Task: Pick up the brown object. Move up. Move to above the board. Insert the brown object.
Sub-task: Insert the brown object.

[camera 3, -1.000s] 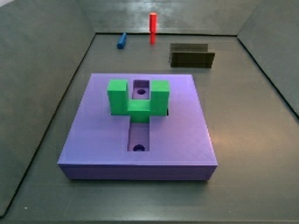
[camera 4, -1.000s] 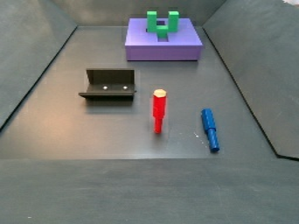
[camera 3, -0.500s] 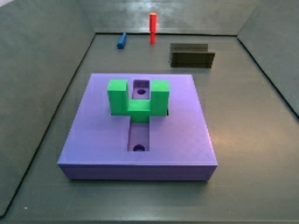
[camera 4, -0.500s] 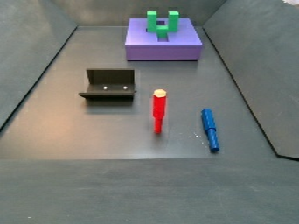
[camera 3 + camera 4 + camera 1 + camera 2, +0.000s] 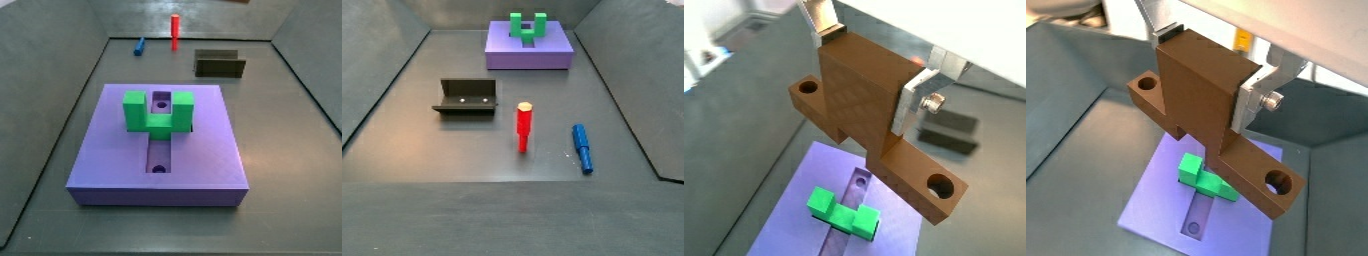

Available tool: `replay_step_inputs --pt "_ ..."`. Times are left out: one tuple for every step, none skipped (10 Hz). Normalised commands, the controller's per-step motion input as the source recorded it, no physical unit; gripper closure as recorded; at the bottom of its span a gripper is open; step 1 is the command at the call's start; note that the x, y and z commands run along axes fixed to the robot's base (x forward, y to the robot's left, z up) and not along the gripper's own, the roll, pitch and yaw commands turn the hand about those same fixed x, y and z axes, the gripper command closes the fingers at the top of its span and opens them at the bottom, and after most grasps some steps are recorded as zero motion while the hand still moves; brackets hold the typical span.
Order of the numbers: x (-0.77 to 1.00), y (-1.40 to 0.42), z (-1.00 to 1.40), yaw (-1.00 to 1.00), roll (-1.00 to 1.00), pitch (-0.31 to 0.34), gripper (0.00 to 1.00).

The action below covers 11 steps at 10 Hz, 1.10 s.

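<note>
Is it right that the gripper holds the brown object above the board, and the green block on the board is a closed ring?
Not quite. The gripper does hold the brown object above the board, but both wrist views and both side views show the green block U-shaped, open at its top.

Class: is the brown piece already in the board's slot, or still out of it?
Out. The gripper holds the brown piece above the board.

The grey floor [image 5: 422, 140] carries the board [image 5: 529, 52], fixture [image 5: 465, 98], red peg [image 5: 524, 126] and blue peg [image 5: 583, 147].
</note>
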Motion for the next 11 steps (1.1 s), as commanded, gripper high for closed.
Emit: replay_step_inputs --pt "0.01 -0.16 -0.25 -0.92 0.0 -0.14 1.0" --pt "0.05 -0.3 -0.3 -0.85 0.12 -0.026 1.0" --pt "0.03 -0.31 -0.3 -0.85 0.12 -0.009 1.0" --pt "0.06 -0.31 -0.37 -0.86 0.1 -0.033 1.0" --pt "0.01 -0.28 -0.34 -0.88 0.1 0.0 1.0" --pt "0.0 -0.21 -0.31 -0.94 0.06 0.0 1.0" --pt "0.01 -0.2 -0.26 -0.94 0.0 0.0 1.0" --pt "0.09 -0.13 -0.26 -0.9 0.0 0.011 1.0" --pt "0.19 0.0 -0.27 -0.85 -0.09 0.046 1.0" --pt "0.27 0.0 -0.25 -0.77 -0.07 0.074 1.0" --pt "0.23 0.0 -0.3 -0.82 -0.01 0.031 1.0"
